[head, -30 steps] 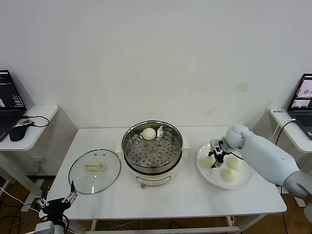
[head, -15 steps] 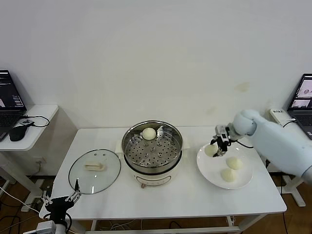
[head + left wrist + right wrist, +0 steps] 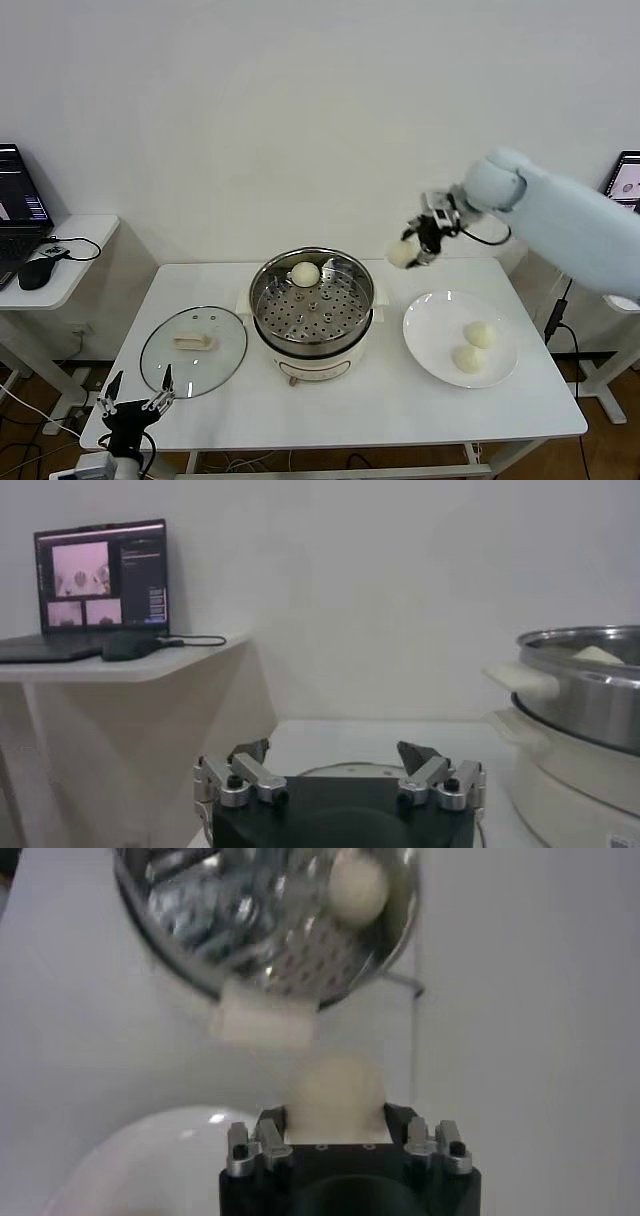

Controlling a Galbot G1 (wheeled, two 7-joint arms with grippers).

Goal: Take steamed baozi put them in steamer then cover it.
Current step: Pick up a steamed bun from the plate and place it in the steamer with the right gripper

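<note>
The right claw (image 3: 420, 241), gripping a cream-white round bun (image 3: 402, 254), has lifted it off the flat white plate (image 3: 436, 345) toward the shiny steel steamer basket (image 3: 311, 297), while the left claw (image 3: 136, 408) idles open near the table's edge.

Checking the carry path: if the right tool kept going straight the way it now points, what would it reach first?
Probably the steamer: the right tool, shut on a baozi, faces it in its wrist view, with only air between. It is raised above the table, so depth is uncertain.

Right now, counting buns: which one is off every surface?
The bun held in the right tool, midair between steamer and plate; the others rest.
</note>
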